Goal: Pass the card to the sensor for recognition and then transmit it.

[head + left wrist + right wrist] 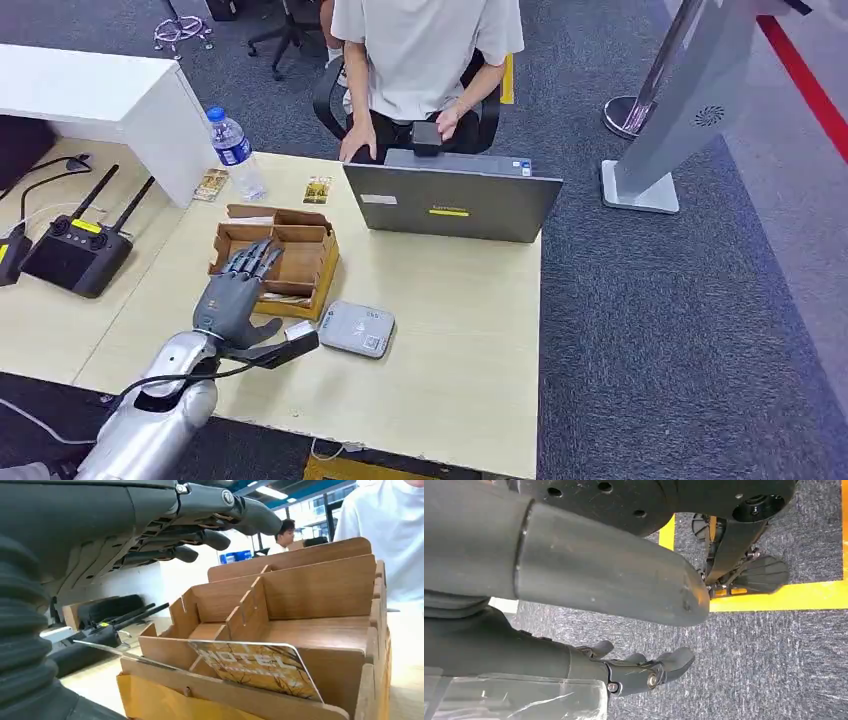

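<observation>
A yellow hotel card (260, 667) stands upright in the near compartment of a wooden divider box (285, 250); the box walls (310, 585) rise behind the card. My left hand (238, 293) hovers over the near end of the box with its fingers (200, 537) stretched out and apart above the compartments, holding nothing and clear of the card. The grey flat sensor (356, 329) lies on the table just right of the box. My right hand (574, 580) hangs beside my body over the carpet, its fingers (644, 672) loose and empty.
A grey laptop (452, 203) stands behind the box, and a person (425, 60) sits beyond it. A water bottle (236, 152) and two loose cards (318, 189) lie at the table's back. A black remote controller (75, 252) rests on the left table.
</observation>
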